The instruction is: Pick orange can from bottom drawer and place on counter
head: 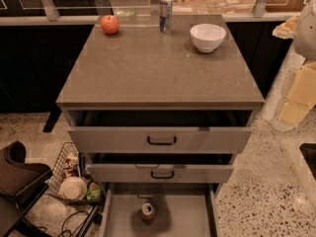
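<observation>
Broad speckled counter point(148, 68) capping the grey cabinet, with open slab across the near half. By judgement the natural landing spot, well apart from the items along the far edge.

Below it, three grey drawers: top drawer point(160, 139) and middle drawer point(160, 173) both ajar, with dark gaps above their fronts. Bottom drawer point(190, 214) pulled out furthest, baring its flat floor to a view from above. Probably left so for reach: gives a way down in front of the two upper fronts.

On the speckled floor at the left, near the bottom drawer's side, a wire basket point(74, 179) of odds and ends.

Along the far counter edge, a white bowl point(208, 36) at the right, a red apple point(110, 24) at the left, and a tall blue-and-silver can point(166, 14) between them, pushed back as if to keep the front free.

Smallest, and the thing wanted: the orange can point(147, 211), upright near the middle of the bottom drawer's floor, touching no wall, silver top and tab facing up. Suits a grasp from above or from the side.

Right gripper in view at the right edge, fully open and empty, plainly not holding the orange can. Task judged at its very start: reach down first, then lift and carry up to the counter.
</observation>
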Motion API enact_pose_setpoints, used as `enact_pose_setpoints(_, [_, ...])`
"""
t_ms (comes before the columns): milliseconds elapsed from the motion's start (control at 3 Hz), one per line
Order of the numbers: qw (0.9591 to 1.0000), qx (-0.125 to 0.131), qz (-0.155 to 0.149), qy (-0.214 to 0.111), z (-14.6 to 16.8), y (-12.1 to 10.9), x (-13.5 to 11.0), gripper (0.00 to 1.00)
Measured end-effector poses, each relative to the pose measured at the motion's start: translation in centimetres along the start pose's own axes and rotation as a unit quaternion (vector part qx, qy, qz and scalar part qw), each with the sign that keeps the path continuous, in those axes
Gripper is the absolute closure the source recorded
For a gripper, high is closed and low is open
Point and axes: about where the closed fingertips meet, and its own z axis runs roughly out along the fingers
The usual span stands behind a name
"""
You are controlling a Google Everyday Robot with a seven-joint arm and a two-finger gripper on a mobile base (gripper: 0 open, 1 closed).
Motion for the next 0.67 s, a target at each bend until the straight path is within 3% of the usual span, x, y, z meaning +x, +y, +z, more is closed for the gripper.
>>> enact_pose_setpoints(333, [1.0, 0.0, 0.0, 0.0, 0.0, 0.0, 0.0, 0.0])
enact_pose_setpoints(667, [0.9995, -0.013, 0.015, -0.023, 1.3, 0.9, 0.7, 0.0])
